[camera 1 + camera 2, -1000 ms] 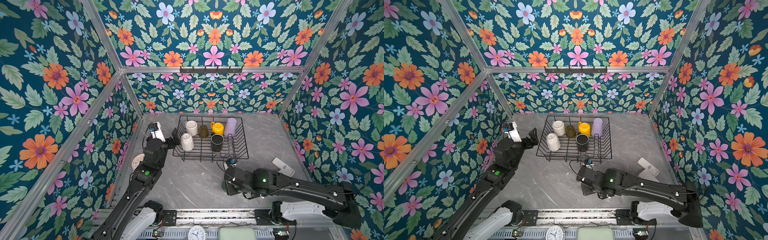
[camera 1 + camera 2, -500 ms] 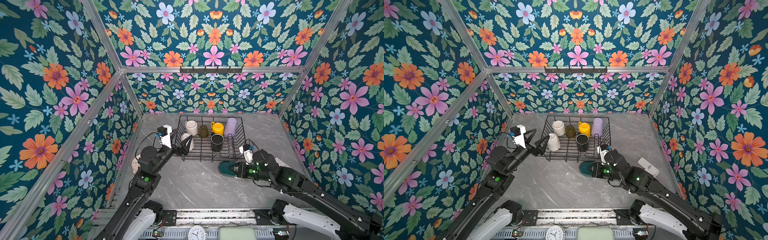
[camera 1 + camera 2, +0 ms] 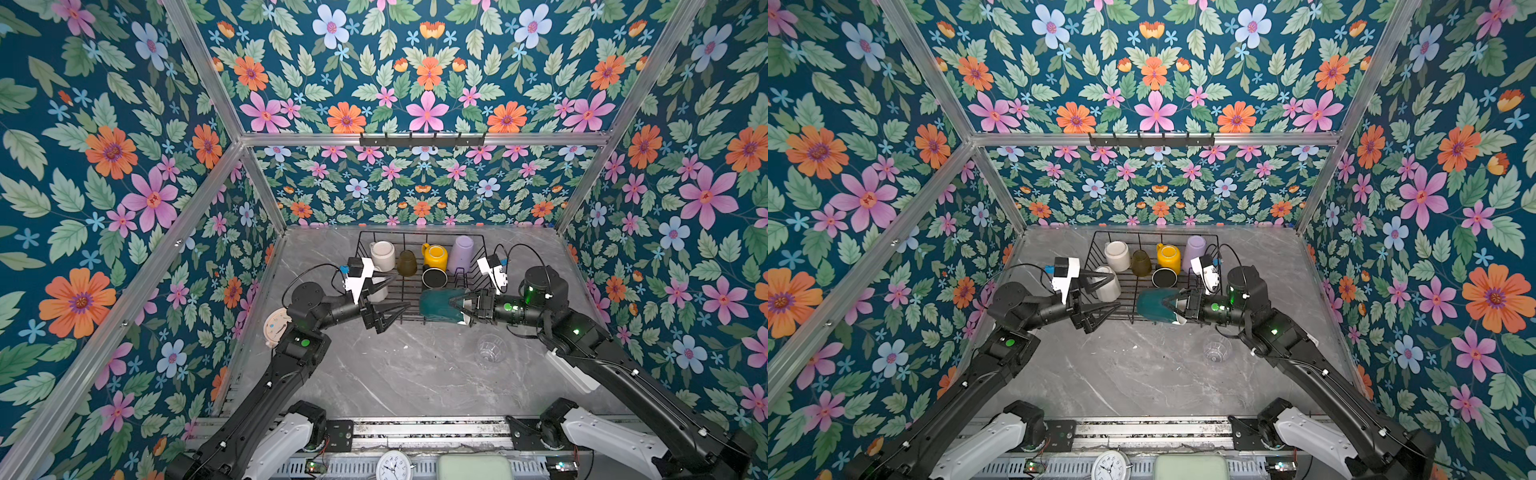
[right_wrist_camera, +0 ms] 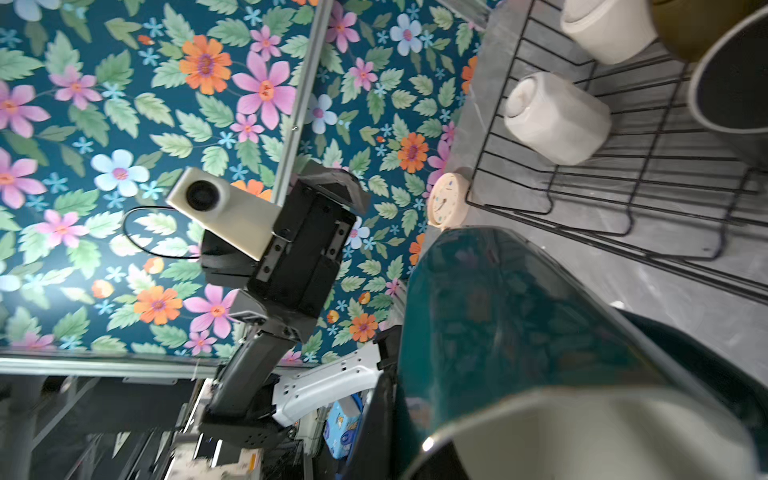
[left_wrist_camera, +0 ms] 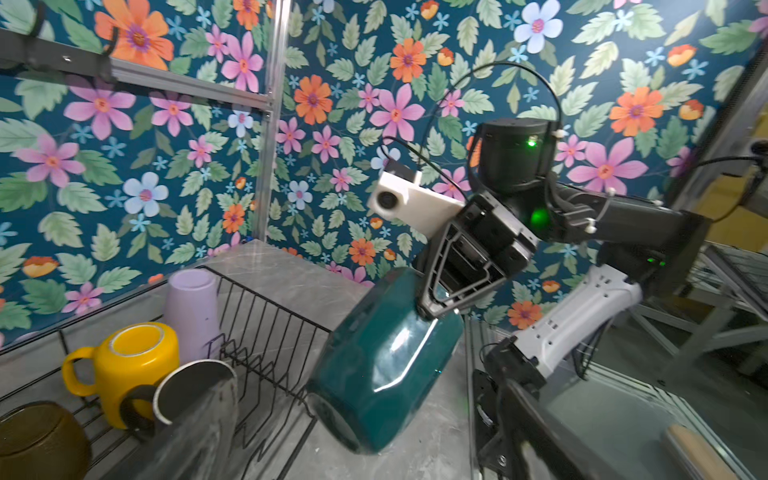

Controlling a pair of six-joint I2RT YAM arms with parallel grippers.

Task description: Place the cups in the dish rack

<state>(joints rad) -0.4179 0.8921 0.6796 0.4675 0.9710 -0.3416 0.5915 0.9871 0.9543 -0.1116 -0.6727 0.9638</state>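
right gripper (image 3: 461,306): clamped on the rim of the teal mug (image 3: 436,305), one finger inside the mouth, one outside; mug held on its side in the air, base pointing left, above the front right edge of the dish rack (image 3: 419,233)
left gripper (image 3: 392,296): jaws wide apart, empty, over the rack's front left part, facing the mug's base, near it but apart
step in hand, as judged: handing the teal mug over in the air to the left gripper; free wire floor shows between the cream mug (image 4: 557,118) and the black mug (image 3: 434,277); keep the mug level, bring its base between the left fingers, let them close, only then let go; a pinch on a glazed rim may slip, so go slowly; keep off the black mug and the upright prongs (image 5: 249,357)
rack holds, along the back, bases up: white mug (image 3: 382,254), amber glass (image 3: 407,262), yellow mug (image 3: 435,257), lilac tumbler (image 3: 462,254)
not yet loaded: clear glass (image 3: 490,351), on the table beside the right arm
surface: grey marbled table (image 3: 395,374), smooth
room: floral walls (image 3: 124,166) in aluminium frame; black hook rail (image 3: 422,139) on the back wall; round clock (image 3: 276,326) against the left wall
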